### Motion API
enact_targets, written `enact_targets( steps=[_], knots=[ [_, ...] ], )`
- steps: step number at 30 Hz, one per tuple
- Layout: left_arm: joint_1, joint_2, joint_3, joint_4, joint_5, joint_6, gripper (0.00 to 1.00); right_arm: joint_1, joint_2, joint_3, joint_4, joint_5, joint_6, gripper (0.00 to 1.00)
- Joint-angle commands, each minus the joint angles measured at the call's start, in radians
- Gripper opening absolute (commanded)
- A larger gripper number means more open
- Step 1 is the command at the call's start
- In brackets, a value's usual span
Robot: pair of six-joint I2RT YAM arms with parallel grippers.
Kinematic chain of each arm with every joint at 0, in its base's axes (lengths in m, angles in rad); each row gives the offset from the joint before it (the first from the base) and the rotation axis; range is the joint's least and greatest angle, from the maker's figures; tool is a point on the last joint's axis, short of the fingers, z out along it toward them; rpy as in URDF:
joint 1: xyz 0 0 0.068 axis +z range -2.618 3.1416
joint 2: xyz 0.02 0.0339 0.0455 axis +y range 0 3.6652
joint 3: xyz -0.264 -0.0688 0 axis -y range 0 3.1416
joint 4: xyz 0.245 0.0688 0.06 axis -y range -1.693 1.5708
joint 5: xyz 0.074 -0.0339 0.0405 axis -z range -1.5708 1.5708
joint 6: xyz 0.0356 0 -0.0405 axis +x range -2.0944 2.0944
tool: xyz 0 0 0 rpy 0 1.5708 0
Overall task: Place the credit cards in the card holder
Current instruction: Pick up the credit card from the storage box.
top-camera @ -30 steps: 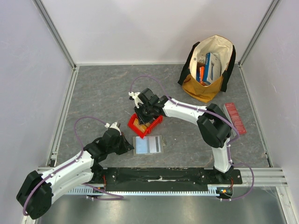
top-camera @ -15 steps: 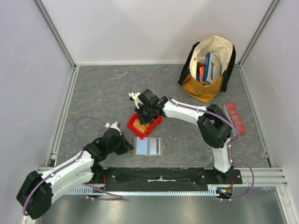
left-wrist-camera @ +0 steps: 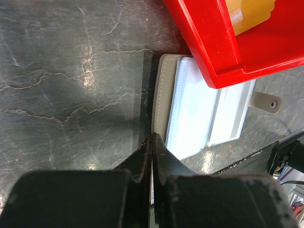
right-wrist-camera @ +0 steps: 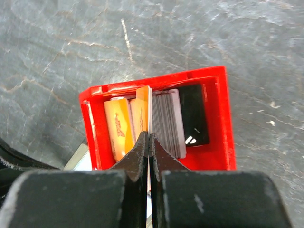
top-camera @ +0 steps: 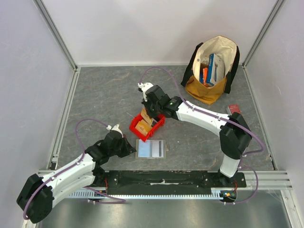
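**Stock on the worktop: one card in hand, holder lying open**

- Right tool (right-wrist-camera: pixel 148 137): you have it clamped tight on one credit card (right-wrist-camera: pixel 144 109). The card stands edge-on between the fingers, with an orange face. It hangs over the red bin (right-wrist-camera: pixel 227 123). You cannot tell whether its lower edge is clear of the bin.
- Red bin contents: more credit cards (right-wrist-camera: pixel 168 123) stood on edge in a grey stack, orange ones to their left, and a black flat item (right-wrist-camera: pixel 195 114) to their right.
- Card holder (top-camera: pixel 151 148): it lies open and flat on the worktop (top-camera: pixel 104 95), just on the near side of the red bin. The clear sleeves face up, with pale cards showing through them.
- Left tool (left-wrist-camera: pixel 151 138): it is fully closed and low, with its tips at the left edge of the card holder. You cannot tell whether they pinch the cover.
- Tote bag (top-camera: pixel 204 92): it sits at the far right, well apart, with colourful boxes (top-camera: pixel 212 66) standing upright inside.
- Long red ribbed box (top-camera: pixel 233 109): it lies at the right and is partly hidden by the right arm.
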Motion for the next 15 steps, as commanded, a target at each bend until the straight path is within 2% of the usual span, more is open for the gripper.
enact_targets(
  steps=[1,8,15],
  knots=[
    [0.007,-0.006,0.004,0.009,-0.009,0.010,0.02,0.007,-0.045,-0.014,0.049,0.175,0.022,0.00],
    [0.007,-0.003,0.003,0.011,-0.006,0.009,0.02,0.058,0.003,-0.014,0.038,0.325,0.009,0.00],
    [0.006,-0.008,0.006,0.003,-0.009,0.007,0.02,0.064,0.033,-0.006,0.036,0.359,-0.001,0.00]
  ],
)
